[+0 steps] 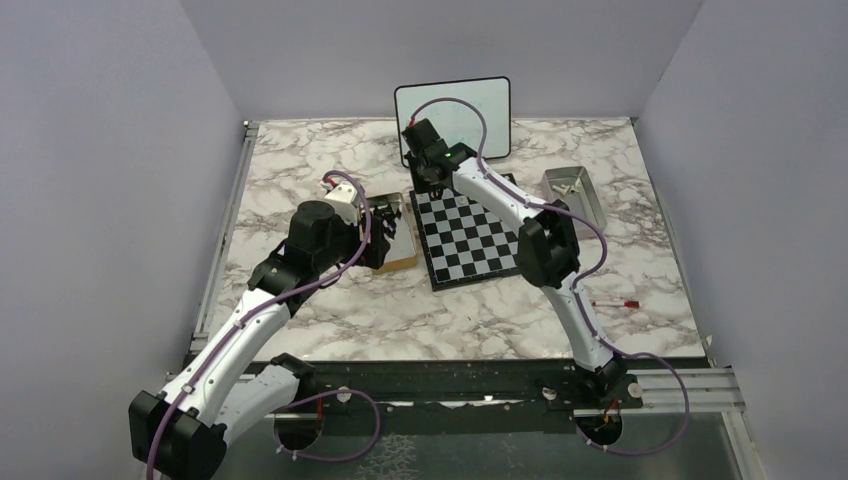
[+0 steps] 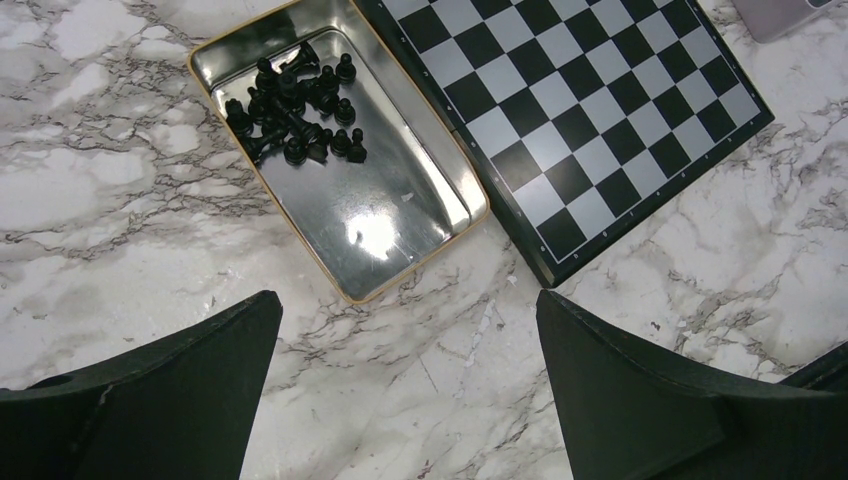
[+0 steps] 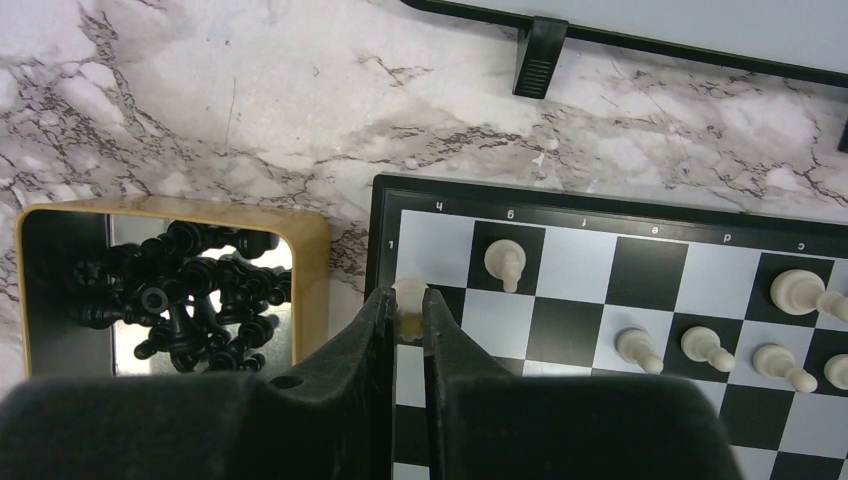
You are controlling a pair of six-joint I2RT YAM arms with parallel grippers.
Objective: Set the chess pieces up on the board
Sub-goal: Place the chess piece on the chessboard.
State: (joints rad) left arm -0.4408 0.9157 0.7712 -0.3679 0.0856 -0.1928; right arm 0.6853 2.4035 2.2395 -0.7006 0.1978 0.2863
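Your right gripper (image 3: 405, 312) pinches a pale piece (image 3: 408, 292) low over the board's (image 3: 580, 270) corner, probably to seat it. Your left gripper (image 2: 405, 298) hangs wide open by the tin (image 2: 400, 190).

Twin arms in matching livery: glossy white shells cover the links of the left arm (image 1: 235, 345) and right arm (image 1: 583, 318), with bulky black housings at every joint. A thin purple cable (image 1: 450, 100) trails along each arm and loops at its base. A green speck (image 1: 455, 153) glows near the right wrist. The left tool (image 2: 408, 300) and right tool (image 3: 408, 298) carry matte black, wedge-shaped fingers (image 2: 640, 400).
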